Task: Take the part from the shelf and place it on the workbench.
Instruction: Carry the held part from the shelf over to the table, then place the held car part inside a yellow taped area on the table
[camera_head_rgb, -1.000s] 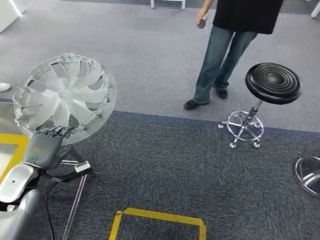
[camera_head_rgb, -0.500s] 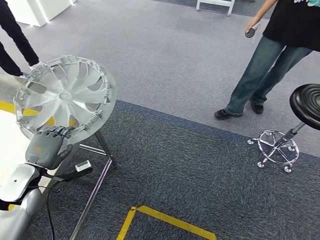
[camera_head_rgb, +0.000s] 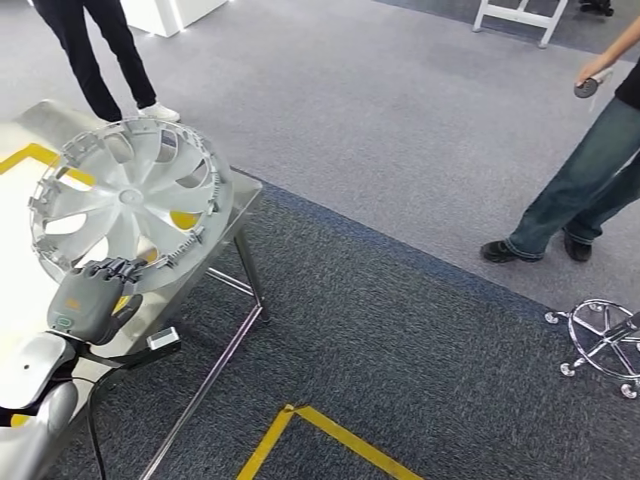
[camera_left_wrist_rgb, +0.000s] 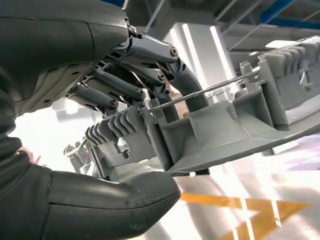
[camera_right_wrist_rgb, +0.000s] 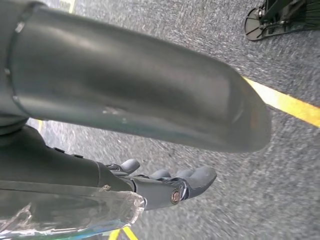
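Grey left hand (camera_head_rgb: 89, 292) grips part (camera_head_rgb: 128, 195) (rim).

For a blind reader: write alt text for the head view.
The robot's left hand grips the rim of a silver wheel cover above a metal workbench. Two people stand on grey carpet beyond.

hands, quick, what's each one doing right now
Left hand: holding the wheel cover by its rim.
Right hand: holds nothing, fingers apart, open.
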